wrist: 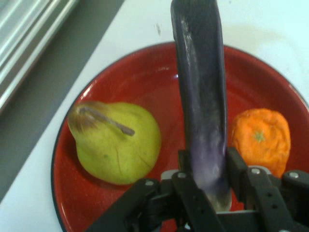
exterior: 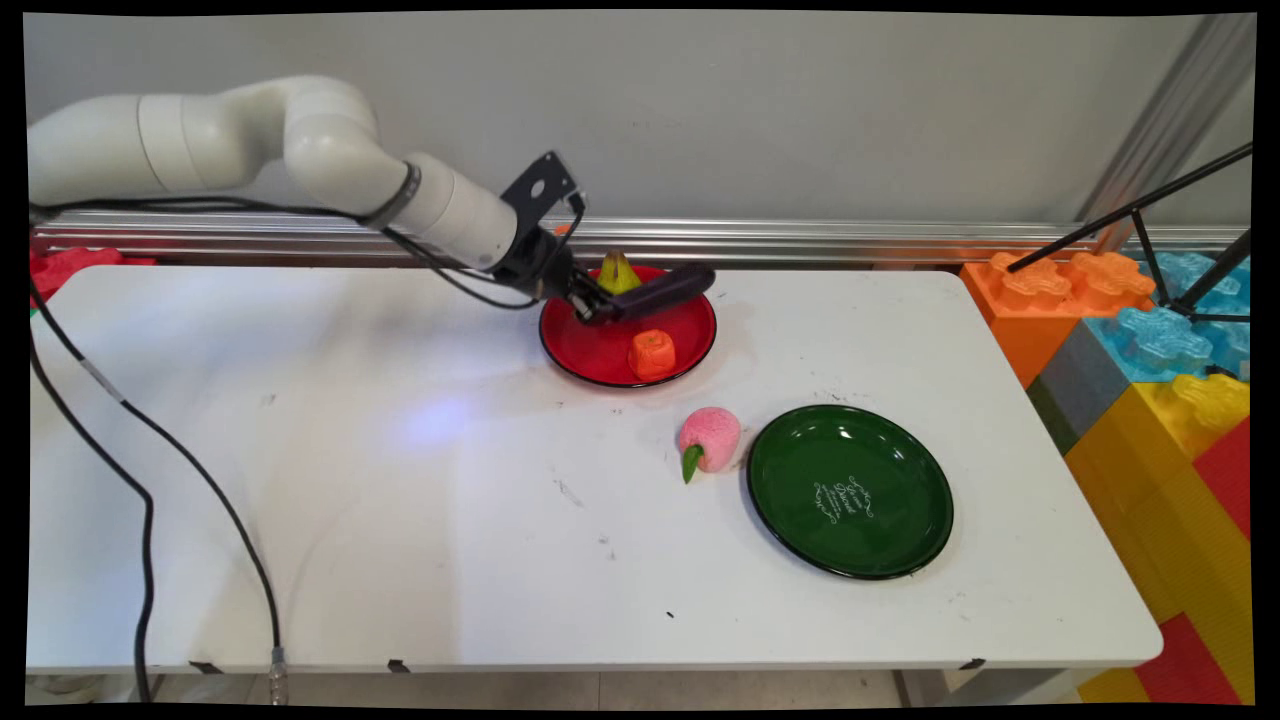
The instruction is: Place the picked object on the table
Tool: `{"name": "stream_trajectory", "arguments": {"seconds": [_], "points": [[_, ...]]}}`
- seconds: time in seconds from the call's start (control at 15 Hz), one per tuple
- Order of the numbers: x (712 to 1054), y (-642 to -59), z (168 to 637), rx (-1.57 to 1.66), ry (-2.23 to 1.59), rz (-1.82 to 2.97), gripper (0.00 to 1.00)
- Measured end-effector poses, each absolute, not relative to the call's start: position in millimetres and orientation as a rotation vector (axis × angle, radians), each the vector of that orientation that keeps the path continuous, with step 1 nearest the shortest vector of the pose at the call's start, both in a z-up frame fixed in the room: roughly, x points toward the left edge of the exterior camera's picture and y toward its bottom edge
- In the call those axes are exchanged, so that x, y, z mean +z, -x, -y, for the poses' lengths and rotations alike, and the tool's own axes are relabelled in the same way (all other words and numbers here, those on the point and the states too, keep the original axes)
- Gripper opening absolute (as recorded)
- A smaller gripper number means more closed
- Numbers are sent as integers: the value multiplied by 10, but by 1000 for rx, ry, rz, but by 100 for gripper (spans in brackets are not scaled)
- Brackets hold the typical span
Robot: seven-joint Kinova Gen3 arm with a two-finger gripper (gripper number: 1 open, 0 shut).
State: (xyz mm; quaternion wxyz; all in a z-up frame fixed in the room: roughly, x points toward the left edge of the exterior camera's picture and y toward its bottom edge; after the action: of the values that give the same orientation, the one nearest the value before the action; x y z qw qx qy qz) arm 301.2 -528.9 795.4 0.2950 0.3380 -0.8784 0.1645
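Fingers (wrist: 235, 166) clamped on eggplant (wrist: 200, 96), held over red plate (exterior: 690, 350) w/ pear (wrist: 116, 142) far side & orange (exterior: 652, 354) near; peach (exterior: 709, 439) left of green plate (exterior: 790, 520) on surface (exterior: 400, 500).

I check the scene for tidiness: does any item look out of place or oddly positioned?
Yes. The pink peach lies on the bare table beside the empty green plate, while the pear and orange sit on the red plate.

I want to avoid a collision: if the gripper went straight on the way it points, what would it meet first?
Beyond the held eggplant, probably the red plate's inner surface; depth is unclear.
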Motion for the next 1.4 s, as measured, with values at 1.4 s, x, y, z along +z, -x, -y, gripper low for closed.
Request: {"name": "stream_trajectory", "arguments": {"seconds": [1.4], "points": [[8855, -2059, 4595, 31, -545, 2531, 0]]}}
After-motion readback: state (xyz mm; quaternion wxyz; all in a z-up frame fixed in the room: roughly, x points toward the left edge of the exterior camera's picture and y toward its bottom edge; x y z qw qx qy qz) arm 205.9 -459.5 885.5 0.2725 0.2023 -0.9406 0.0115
